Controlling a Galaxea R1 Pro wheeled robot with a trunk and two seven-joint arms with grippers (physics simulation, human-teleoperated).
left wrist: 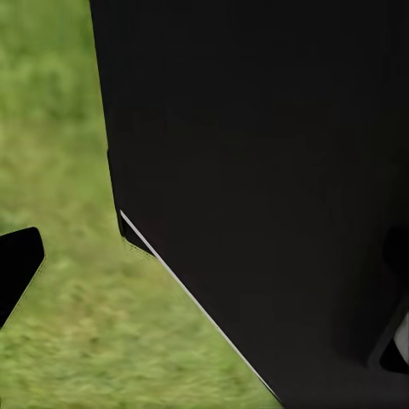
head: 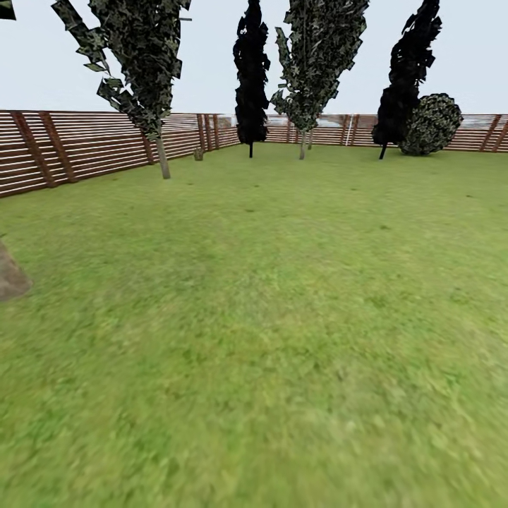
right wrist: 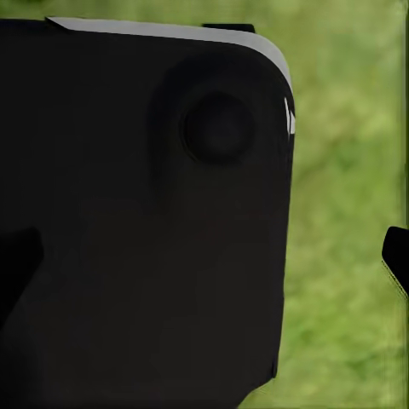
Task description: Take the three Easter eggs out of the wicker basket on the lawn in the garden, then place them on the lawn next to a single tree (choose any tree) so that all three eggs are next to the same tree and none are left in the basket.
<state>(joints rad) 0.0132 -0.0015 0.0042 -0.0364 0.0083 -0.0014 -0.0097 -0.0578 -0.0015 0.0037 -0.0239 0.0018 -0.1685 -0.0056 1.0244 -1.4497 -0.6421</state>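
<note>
just open lawn [head: 268, 339] filling the lower two thirds of the head view, blurry toward the bottom edge. fence [head: 85, 144] running across the upper third, left side angling closer. pale-trunked tree [head: 159, 134] at upper left, trunk meeting the grass right by the fence; a second one like it [head: 305, 137] upper centre, farther back. narrow dark cypress shapes [head: 251, 85] between them and at upper right, with a round bush [head: 432, 123] beside the right one. something small and tan [head: 198, 153] sitting by the fence just right of the near tree's trunk. could be the wicker basket, way too tiny to call. greyish lump [head: 10, 275] cut off at the left edge, no idea what.

no eggs anywhere in these shots. both wrist views mostly blocked by dark robot body panels, with grass [left wrist: 60, 170] showing past them. jaws: honestly can't tell for either side, just dark slivers at the frame edges.

what the next move hinges on, as a guess: whatever matters lies up and left of centre, well apart from both arms, so neither arm nearer in any useful way. looks like a driving stretch, not a reaching one. probably worth heading toward that upper-left tree and checking the tan thing.
</note>
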